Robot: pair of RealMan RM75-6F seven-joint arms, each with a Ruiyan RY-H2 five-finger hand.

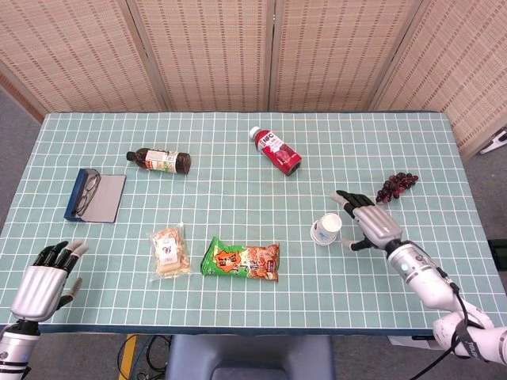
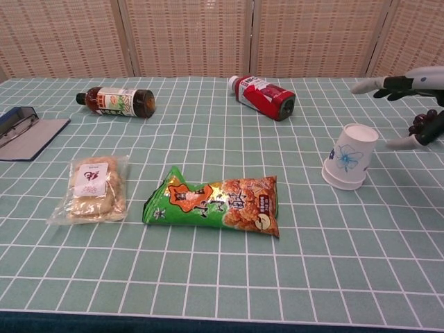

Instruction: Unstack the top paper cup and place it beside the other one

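Observation:
The stacked white paper cups with a blue flower print stand upside down and tilted on the green checked table, right of centre. My right hand hovers just right of the cups with fingers spread, holding nothing and not touching them. Its fingers, thumb and part of the hand show at the right edge of the chest view. My left hand rests at the table's near left corner, fingers loosely apart and empty; the chest view does not show it.
A green snack bag and a wrapped pastry lie left of the cups. A red bottle, a brown bottle, a glasses case and dark grapes lie further off.

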